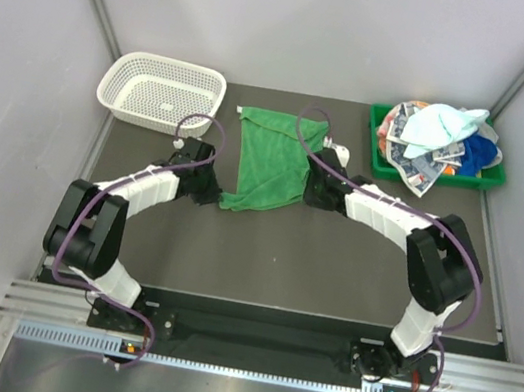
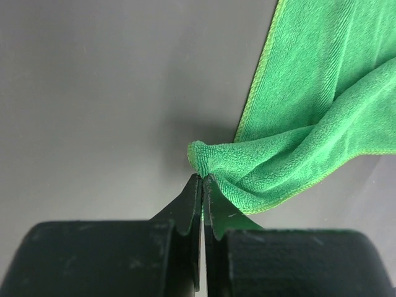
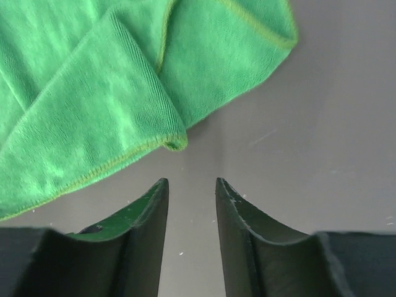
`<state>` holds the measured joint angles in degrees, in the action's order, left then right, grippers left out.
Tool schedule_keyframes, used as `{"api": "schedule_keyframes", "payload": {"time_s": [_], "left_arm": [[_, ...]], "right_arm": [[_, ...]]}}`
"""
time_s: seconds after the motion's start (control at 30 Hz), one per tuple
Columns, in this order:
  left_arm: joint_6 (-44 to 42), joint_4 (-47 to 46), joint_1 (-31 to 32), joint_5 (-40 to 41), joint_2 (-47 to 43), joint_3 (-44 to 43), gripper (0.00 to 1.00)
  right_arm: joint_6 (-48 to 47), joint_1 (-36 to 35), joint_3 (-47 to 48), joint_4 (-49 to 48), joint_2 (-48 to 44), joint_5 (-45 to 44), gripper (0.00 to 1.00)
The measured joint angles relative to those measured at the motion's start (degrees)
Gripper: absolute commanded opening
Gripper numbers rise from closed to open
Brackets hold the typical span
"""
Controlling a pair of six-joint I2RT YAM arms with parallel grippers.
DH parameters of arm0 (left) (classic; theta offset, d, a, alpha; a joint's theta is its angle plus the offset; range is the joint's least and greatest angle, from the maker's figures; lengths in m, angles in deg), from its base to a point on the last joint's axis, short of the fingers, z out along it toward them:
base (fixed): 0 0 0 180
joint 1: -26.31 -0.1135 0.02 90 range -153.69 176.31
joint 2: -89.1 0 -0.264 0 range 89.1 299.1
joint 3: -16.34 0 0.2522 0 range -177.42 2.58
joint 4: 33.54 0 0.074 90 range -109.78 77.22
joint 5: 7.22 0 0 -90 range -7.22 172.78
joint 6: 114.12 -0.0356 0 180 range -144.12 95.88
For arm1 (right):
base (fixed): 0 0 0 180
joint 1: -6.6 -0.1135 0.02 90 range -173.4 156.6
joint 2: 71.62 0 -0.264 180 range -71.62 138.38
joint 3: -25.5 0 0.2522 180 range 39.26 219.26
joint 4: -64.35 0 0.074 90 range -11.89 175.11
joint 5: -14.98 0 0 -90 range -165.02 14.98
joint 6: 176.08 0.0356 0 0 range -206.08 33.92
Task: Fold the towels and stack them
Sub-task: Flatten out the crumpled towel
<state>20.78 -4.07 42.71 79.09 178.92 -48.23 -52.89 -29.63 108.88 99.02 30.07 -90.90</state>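
Step in hand: folding the first towel; none is stacked yet, by the look of the layout.
Left gripper (image 2: 202,179): jaws pressed together, pinching the near-left corner of the green towel (image 2: 309,93), which bunches at the tips.
Right gripper (image 3: 190,180): jaws parted to a moderate gap, nothing between them; the towel's near-right corner lies just beyond the tips.
Green towel, position: mid-table (image 1: 330,269) between both grippers, far half flat, near half creased and drawn toward the left gripper.
Next move, requirement: the right gripper probably needs a hold on its corner so both corners travel together; a one-sided pull would skew the fold.
Mesh basket (image 1: 169,63): far left, nothing visible inside.
Green tray (image 1: 377,150): far right, holds a loose heap: mint towel (image 1: 447,127) on top, blue towel (image 1: 478,153), checked towel (image 1: 419,168) hanging over the near rim, printed towel (image 1: 391,127).
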Motion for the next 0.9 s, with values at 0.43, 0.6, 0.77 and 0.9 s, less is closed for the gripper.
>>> {"api": "schedule_keyframes", "payload": {"time_s": [0.43, 0.6, 0.77, 0.9], "left_arm": [[0.2, -0.4, -0.2, -0.1, 0.7, -0.5, 0.00], [0.2, -0.4, -0.2, -0.2, 0.8, -1.3, 0.00], [0.2, -0.5, -0.2, -0.2, 0.8, -1.8, 0.00], [0.2, -0.5, -0.2, -0.4, 0.8, -1.9, 0.00]], "right_arm": [[5.0, 2.2, -3.5, -9.2, 3.3, 7.7, 0.32], [5.0, 2.2, -0.5, -9.4, 6.0, 7.3, 0.32], [5.0, 2.3, 0.8, -8.9, 7.1, 6.0, 0.31], [4.9, 2.3, 1.3, -8.9, 7.5, 5.3, 0.31]]}}
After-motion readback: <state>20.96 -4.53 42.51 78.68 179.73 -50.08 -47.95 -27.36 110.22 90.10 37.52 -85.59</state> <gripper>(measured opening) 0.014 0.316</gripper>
